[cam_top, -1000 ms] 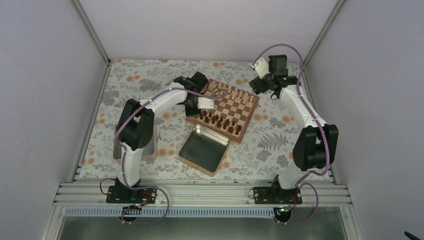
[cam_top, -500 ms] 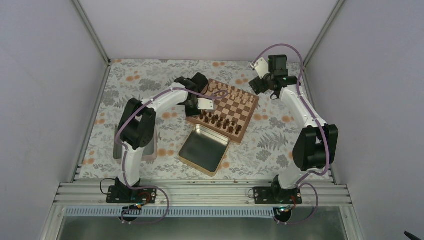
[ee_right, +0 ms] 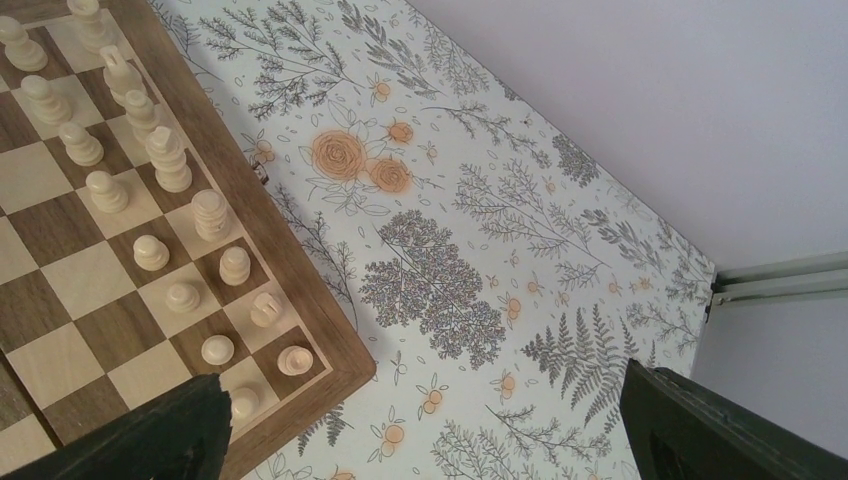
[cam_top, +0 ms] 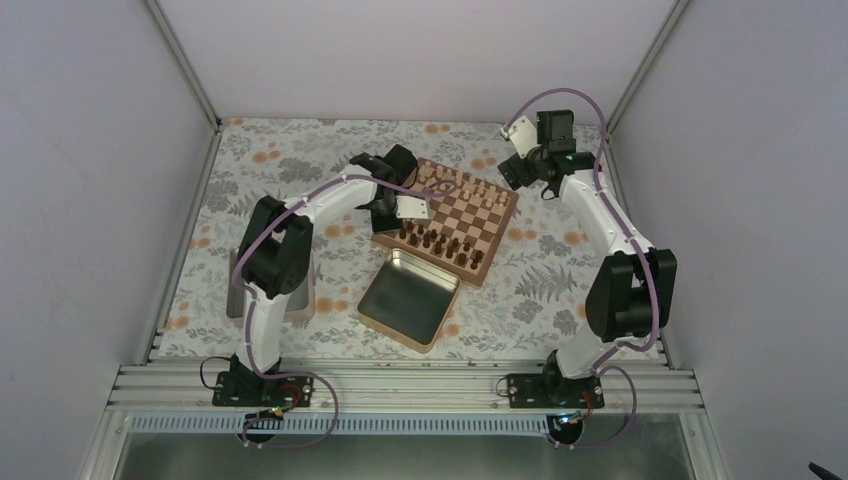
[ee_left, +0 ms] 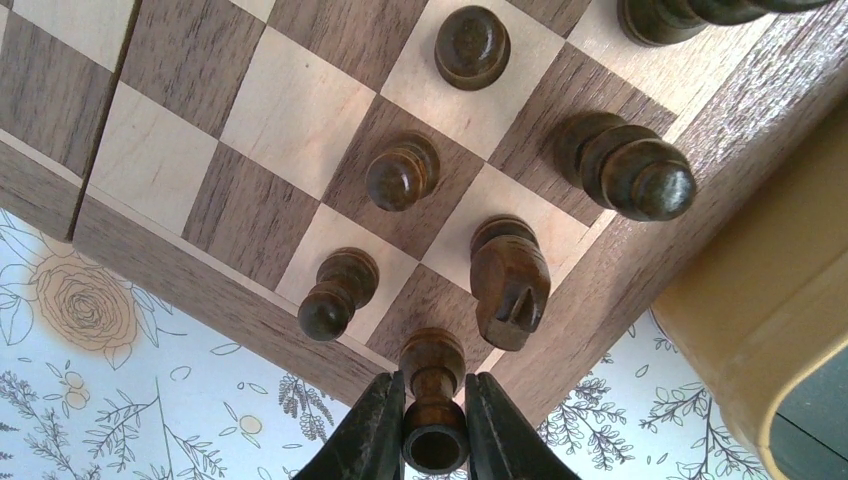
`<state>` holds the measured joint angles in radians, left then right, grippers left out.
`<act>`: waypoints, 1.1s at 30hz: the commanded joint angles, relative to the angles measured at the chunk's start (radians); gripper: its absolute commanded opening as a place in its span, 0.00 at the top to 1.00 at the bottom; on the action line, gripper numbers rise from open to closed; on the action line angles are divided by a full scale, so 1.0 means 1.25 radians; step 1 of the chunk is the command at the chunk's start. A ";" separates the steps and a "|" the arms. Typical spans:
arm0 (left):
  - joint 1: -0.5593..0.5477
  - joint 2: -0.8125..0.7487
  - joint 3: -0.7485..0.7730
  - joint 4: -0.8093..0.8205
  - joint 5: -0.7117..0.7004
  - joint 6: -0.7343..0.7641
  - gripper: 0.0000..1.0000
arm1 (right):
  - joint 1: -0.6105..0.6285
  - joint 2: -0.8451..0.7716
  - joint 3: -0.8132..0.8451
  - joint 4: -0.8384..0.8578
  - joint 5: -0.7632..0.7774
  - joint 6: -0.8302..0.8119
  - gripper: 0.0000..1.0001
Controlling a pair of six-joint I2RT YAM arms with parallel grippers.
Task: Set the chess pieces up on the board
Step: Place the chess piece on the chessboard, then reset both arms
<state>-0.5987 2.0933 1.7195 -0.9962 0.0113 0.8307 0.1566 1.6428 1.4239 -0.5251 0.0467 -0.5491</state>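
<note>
left gripper (ee_left: 433, 410) pinched tight on a dark rook (ee_left: 432, 362), which stands on the corner sq of the board (ee_left: 180, 265), just beside the knight (ee_left: 508, 285). right gripper (ee_right: 430, 430) wide open, holds nothing, parked by the pale side. dark chess pieces (cam_top: 440, 240) fill the near 2 rows afaict. i judge setup nearly done, release + back off left.

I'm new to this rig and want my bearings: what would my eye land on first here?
The left claw is shut on a dark brown wooden chess piece at the near left corner square of the checkered wooden chessboard. Opposite, the pale tan wooden chessmen stand in two rows along the board's far side. The right claw hangs wide open over the floral tablecloth by the far right corner.
</note>
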 commanded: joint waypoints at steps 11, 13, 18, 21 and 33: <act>-0.006 0.006 0.021 -0.005 -0.018 0.011 0.79 | 0.005 -0.012 -0.009 -0.007 -0.008 -0.003 0.00; -0.006 -0.004 0.025 -0.011 -0.025 0.009 0.79 | 0.005 -0.012 -0.008 -0.007 -0.008 -0.005 0.00; -0.006 -0.066 0.024 -0.035 -0.068 0.001 0.78 | 0.005 -0.012 -0.007 -0.007 -0.008 -0.005 0.00; 0.000 -0.139 0.024 -0.051 -0.095 -0.010 0.74 | 0.005 -0.018 -0.007 -0.004 -0.001 -0.004 0.00; 0.317 -0.476 -0.124 0.359 0.020 -0.186 0.00 | -0.003 -0.075 -0.020 0.074 0.042 0.022 0.00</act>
<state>-0.3695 1.5738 1.6783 -0.8192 -0.1040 0.7639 0.1558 1.6062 1.4174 -0.4976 0.0708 -0.5438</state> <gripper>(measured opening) 0.999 0.996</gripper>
